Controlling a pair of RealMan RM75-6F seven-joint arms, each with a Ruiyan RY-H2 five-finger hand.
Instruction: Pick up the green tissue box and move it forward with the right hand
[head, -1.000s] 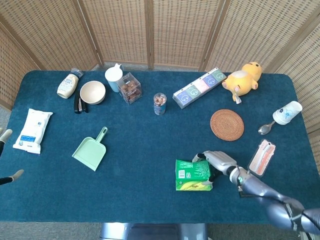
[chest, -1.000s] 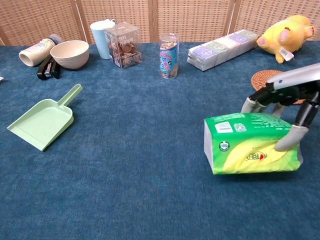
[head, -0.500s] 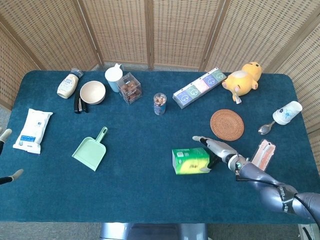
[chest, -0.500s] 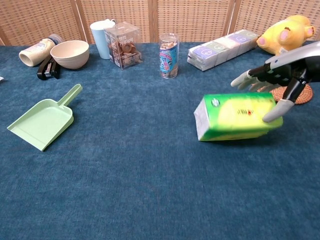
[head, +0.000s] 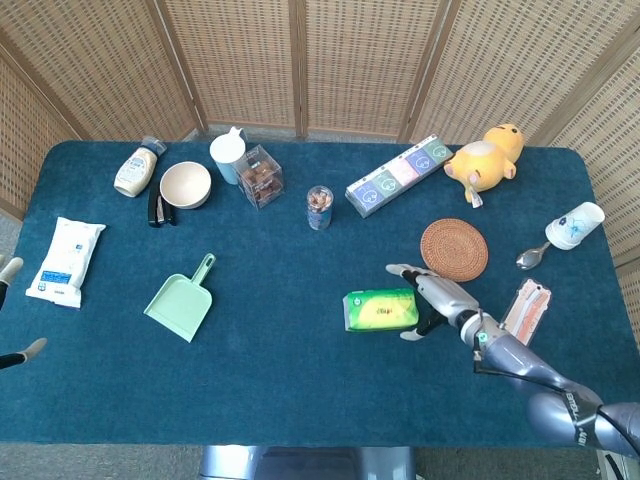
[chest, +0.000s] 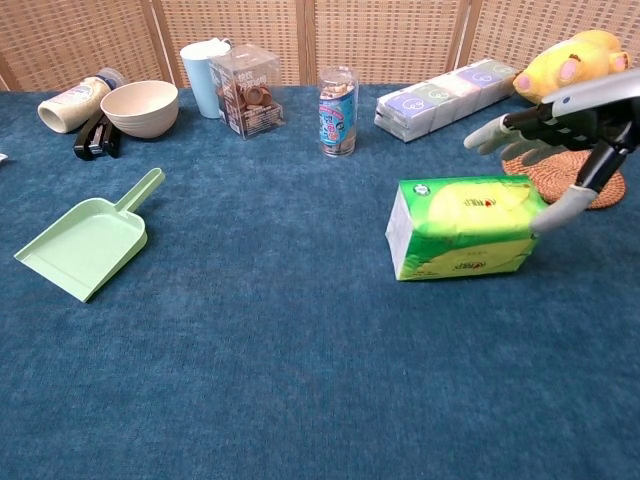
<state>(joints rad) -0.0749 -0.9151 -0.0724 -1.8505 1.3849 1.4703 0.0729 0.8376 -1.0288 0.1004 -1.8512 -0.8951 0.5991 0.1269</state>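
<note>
While the tissue box (head: 381, 310) (chest: 464, 226) lies on its side on the blue table (head: 280, 380) (chest: 250, 400), the right hand (head: 432, 298) (chest: 560, 135) sits at its right end with fingers spread. From the chest view one fingertip (chest: 553, 217) touches the box's right edge; the other fingers reach out above and behind it without wrapping it. The hand has let go of the box; it looks slack. Box position: right-centre of the table, about midway between front and back, just in front and left of the woven coaster (head: 454, 250) (chest: 562, 177).

Left hand (head: 12, 312): only fingertips show at the left frame edge in the head view, spread apart, holding nothing.

Other items:
- green dustpan (head: 181, 301) (chest: 85, 243), left of centre
- wipes pack (head: 65, 261), far left
- bowl (head: 186, 184) (chest: 140, 107), bottle (head: 137, 168) (chest: 76, 100) and cup (head: 228, 156) (chest: 203, 63) at back left
- yellow plush (head: 485, 158) (chest: 572, 63), back right
- small jar (head: 319, 207) (chest: 338, 97), mid-table at the back
</note>
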